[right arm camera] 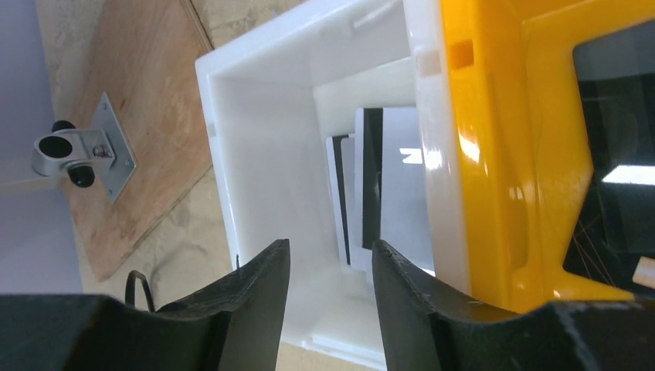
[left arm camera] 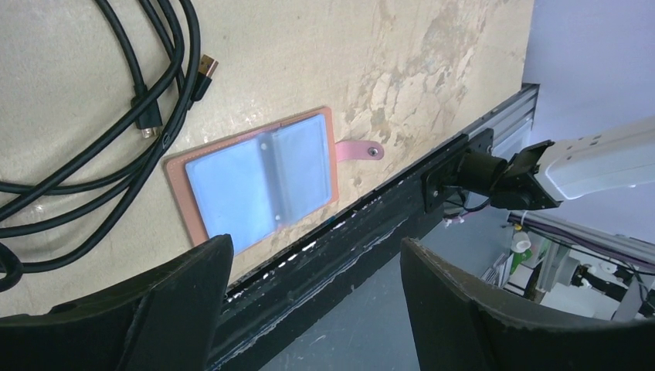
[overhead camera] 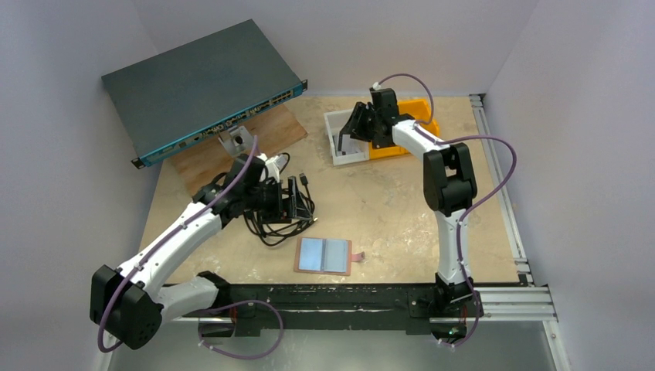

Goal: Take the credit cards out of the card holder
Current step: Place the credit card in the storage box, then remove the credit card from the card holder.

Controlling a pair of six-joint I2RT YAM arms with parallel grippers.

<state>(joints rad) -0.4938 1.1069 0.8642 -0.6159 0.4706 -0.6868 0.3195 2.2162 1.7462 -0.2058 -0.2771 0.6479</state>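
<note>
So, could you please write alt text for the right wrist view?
The right end effector, fingers apart and empty, hangs over a white bin holding credit cards lying flat. A yellow bin adjoins it; a wooden board with a metal bracket lies beyond.

The top camera is looking down from above and behind the arms, taking in the whole table (overhead camera: 371, 201). The left wrist camera is facing the near edge, sharing the card holder (left arm camera: 259, 179). The right wrist camera is hovering close over the white bin (right arm camera: 255, 147).
</note>
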